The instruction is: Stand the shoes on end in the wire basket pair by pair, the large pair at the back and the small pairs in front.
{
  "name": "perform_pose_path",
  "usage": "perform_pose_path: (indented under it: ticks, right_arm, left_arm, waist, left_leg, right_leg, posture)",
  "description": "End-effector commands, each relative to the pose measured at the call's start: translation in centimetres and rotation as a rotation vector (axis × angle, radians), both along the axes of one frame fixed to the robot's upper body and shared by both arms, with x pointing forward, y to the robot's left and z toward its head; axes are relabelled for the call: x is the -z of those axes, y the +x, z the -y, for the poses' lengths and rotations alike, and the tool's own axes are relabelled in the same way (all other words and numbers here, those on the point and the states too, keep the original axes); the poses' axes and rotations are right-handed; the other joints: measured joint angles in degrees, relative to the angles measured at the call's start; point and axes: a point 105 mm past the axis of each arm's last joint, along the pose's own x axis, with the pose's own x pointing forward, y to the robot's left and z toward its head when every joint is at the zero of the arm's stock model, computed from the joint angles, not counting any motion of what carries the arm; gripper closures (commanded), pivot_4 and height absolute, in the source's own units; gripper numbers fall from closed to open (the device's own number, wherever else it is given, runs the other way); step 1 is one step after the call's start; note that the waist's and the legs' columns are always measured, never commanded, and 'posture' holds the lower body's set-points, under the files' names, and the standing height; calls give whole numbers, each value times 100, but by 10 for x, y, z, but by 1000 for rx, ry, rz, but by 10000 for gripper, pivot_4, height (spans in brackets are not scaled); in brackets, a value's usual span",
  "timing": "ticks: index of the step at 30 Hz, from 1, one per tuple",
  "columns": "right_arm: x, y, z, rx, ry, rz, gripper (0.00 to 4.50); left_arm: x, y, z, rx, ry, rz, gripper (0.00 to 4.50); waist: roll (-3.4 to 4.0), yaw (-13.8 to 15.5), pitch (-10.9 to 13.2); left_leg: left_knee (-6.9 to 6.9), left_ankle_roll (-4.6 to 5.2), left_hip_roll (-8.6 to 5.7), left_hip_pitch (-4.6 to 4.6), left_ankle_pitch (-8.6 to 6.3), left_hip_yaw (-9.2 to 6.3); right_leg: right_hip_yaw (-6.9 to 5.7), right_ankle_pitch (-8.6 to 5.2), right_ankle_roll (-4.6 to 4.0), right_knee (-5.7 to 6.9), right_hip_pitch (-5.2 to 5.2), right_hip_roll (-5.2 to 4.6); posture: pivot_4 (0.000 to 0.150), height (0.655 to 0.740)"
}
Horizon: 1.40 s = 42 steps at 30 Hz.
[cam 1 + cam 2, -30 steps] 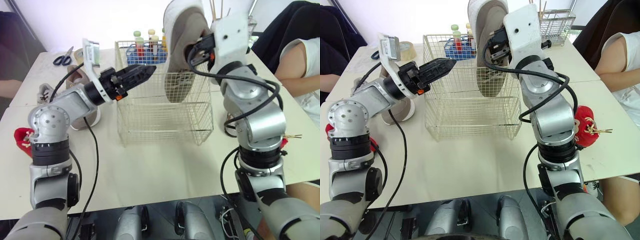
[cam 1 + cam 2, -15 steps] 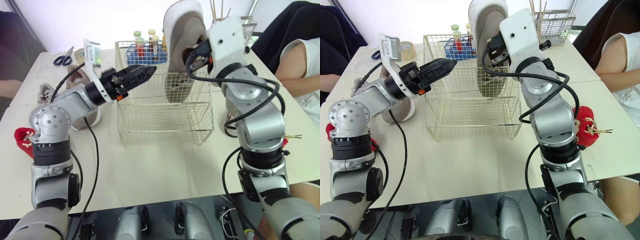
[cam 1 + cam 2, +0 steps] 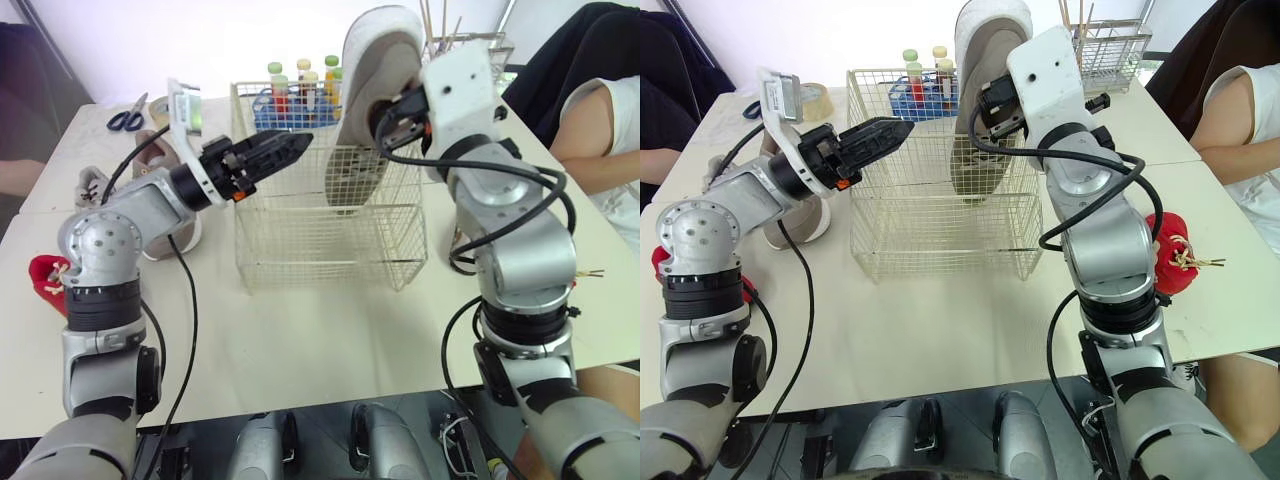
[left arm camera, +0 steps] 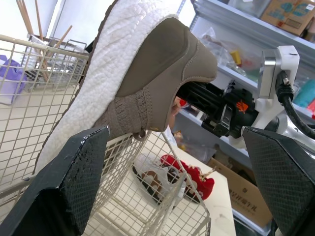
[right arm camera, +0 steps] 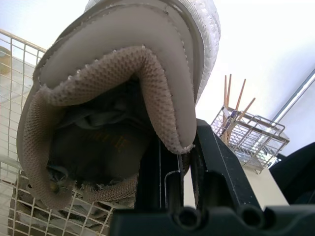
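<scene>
Jaws at right grasp the large shoe [image 3: 378, 60] by the heel, toe down in the wire basket [image 3: 330, 248]; left jaws are released.

Six shoes can be counted: two large shoes [image 3: 365, 90], two small white shoes and two small red shoes. There are two wire baskets, a big basket [image 3: 330, 245] and a little basket [image 3: 1110, 45] with a few wooden sticks [image 3: 1068, 15]. One blue rack [image 3: 275, 100] carries at least four capped bottles [image 3: 303, 70]. Two red shoes show, a left shoe [image 3: 45, 275] and a right shoe [image 3: 1170, 255]. There is one pair of scissors [image 3: 125, 117], one roll of tape [image 3: 815, 97], and two people, one person [image 3: 600, 110] and another person [image 3: 665, 90].
</scene>
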Motion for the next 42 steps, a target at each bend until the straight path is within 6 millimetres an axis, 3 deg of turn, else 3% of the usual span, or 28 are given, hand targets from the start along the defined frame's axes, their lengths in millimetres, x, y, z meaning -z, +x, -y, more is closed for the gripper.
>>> perform_pose_path:
  ticks: [1,4,12,19,22,24,27,30,33,36,42]
  right_arm:
    - [-8,-6,-1,-30,14,37,24832]
    - [-11,-9,-1,-70,15,35,9747]
    - [-12,-25,35,-202,40,-112,9747]
    - [-18,-63,63,-463,-28,-270,9747]
    - [-31,-94,49,-749,25,-284,9747]
    - [-41,-105,42,-866,65,-263,9747]
    - [-58,-115,33,-1032,139,-213,9747]
    - [-61,-121,22,-1145,142,-201,9747]
    - [-59,-116,14,-1163,135,-209,9747]
    - [-55,-109,10,-1156,115,-211,9747]
    - [-52,-105,7,-1149,97,-200,9747]
  left_arm:
    - [-16,-5,-2,1,-20,66,0]
    - [-16,-5,-2,0,-19,67,0]
    - [-17,-7,-7,-15,-5,73,0]
    - [-27,-13,-27,-88,34,106,0]
    - [-43,-15,-51,-201,45,146,0]
    - [-52,-14,-68,-293,64,163,0]
    - [-62,1,-102,-524,113,140,0]
    - [-65,23,-140,-765,166,54,0]
    - [-59,45,-175,-969,218,-69,0]
    - [-37,69,-215,-1207,292,-220,0]
    - [-6,102,-225,-1304,414,-286,0]
  waist:
    - [0,-1,0]
    - [1,-3,0]
    - [-1,18,0]
    - [-2,14,4]
    - [-7,-14,7]
    - [-5,-34,9]
    - [-7,-1,9]
    - [-10,52,10]
    - [-10,57,10]
    - [-15,57,8]
    - [-31,46,15]
  left_leg:
    - [0,0,0,0,0,0]
    - [0,0,0,0,0,0]
    - [1,1,-1,0,0,-2]
    - [-1,9,2,-1,-5,-3]
    - [-1,16,4,0,-9,-3]
    - [-1,16,6,4,-9,-2]
    - [-1,15,7,5,-9,-6]
    - [1,20,4,4,-12,-6]
    - [4,27,-4,1,-17,-3]
    - [7,31,-5,0,-19,0]
    - [3,28,-4,-4,-17,9]
  right_leg:
    - [0,0,0,0,0,0]
    - [0,0,0,1,0,0]
    - [0,0,0,-4,3,0]
    - [0,0,0,-12,2,0]
    - [1,0,0,-16,4,-1]
    - [2,1,0,-14,5,-1]
    - [0,1,-1,-8,4,-1]
    - [-2,1,-2,-13,9,-3]
    - [-2,1,-1,-21,13,-9]
    - [-2,2,0,-25,16,-10]
    - [-6,2,2,-25,9,-8]
  posture:
    - [1500,7400]
    - [1500,7400]
    - [1500,7400]
    - [1500,7400]
    - [1500,7400]
    - [1500,7400]
    - [1500,7400]
    - [1500,7400]
    - [1500,7400]
    - [1500,7400]
    - [1500,7400]
